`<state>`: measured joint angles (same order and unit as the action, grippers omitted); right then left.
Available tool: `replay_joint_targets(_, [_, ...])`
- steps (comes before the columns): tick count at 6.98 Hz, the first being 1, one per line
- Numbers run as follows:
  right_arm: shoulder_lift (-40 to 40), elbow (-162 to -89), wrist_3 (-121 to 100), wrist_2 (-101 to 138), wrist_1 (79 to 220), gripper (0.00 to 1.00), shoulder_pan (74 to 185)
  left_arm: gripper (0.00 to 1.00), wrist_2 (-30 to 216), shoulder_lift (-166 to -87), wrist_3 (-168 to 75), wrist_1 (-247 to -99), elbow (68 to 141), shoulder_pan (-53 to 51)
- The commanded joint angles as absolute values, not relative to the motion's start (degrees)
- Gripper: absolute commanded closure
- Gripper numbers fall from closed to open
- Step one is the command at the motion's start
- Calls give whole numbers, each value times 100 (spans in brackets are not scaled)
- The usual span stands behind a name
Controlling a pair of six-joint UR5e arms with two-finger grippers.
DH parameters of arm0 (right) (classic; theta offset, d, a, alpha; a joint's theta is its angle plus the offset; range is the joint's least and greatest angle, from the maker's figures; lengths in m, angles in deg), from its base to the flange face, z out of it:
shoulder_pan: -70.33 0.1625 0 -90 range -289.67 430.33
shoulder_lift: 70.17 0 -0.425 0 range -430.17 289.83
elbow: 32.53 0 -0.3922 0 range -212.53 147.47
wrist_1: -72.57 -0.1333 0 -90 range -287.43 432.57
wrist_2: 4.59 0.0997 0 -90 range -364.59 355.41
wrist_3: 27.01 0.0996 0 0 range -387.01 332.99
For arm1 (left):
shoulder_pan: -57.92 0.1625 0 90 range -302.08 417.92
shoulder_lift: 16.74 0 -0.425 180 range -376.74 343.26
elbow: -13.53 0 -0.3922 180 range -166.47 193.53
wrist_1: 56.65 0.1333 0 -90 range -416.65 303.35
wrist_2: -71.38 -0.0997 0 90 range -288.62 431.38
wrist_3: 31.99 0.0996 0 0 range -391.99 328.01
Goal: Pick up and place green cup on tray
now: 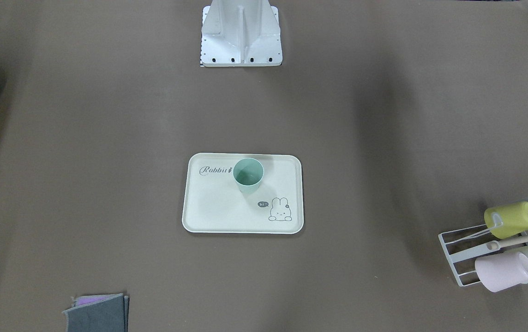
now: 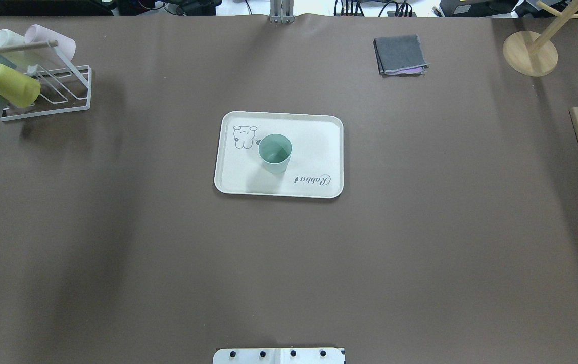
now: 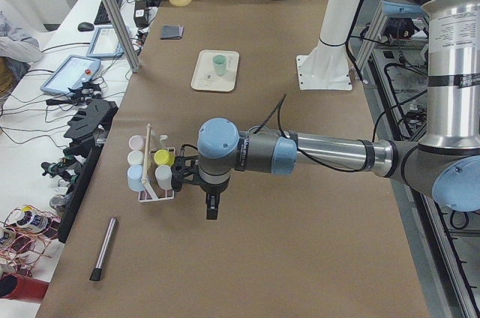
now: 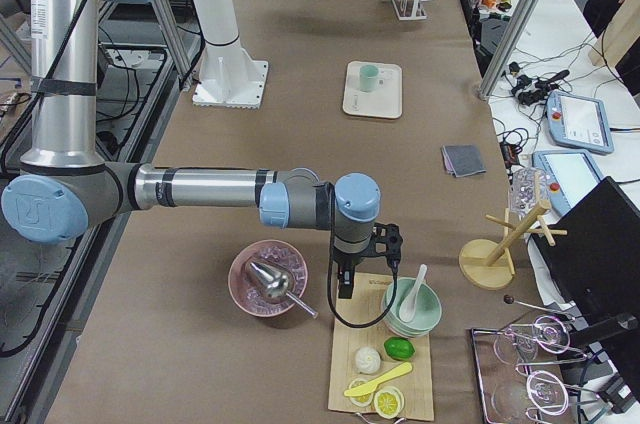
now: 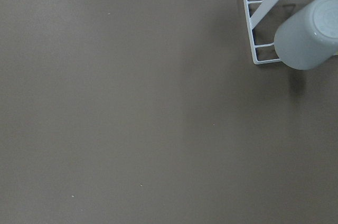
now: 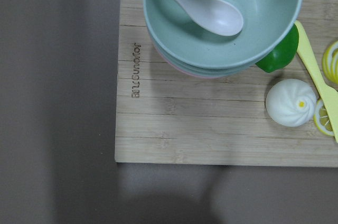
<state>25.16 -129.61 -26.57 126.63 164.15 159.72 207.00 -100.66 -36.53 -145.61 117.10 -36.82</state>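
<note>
Rack (image 2: pixel 46 112) of spare cups sits just beside the left tool (image 3: pixel 212 207), which hovers over bare bench (image 5: pixel 132 102). Clenched or released? I cannot tell from these views. Well apart from it, toward the bench's middle, the green cup (image 1: pixel 248 174) stands upright, mouth up, on the tray (image 1: pixel 218 207), so it looks placed to me. It reads as light, stiff, smooth plastic and easy to tip, so any regrasp should pinch across the rim or upper wall. Equally far off, the right tool (image 4: pixel 344 289) hangs over a wooden board (image 6: pixel 211 123) carrying stacked bowls (image 6: pixel 264 2); I cannot tell its state either.
</note>
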Motion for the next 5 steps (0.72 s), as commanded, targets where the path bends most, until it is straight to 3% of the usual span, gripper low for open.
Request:
replay_joint_targets(1, [2502,-12938,-2692,12663,16415,0,15972,3,20700,-9927,-3621,-14305,11882,-3682])
replay_joint_targets(5, [2572,-12982,-2649,12707,16415,0,15972,2,20726,-9769,-3603,-14418,11646,-3674])
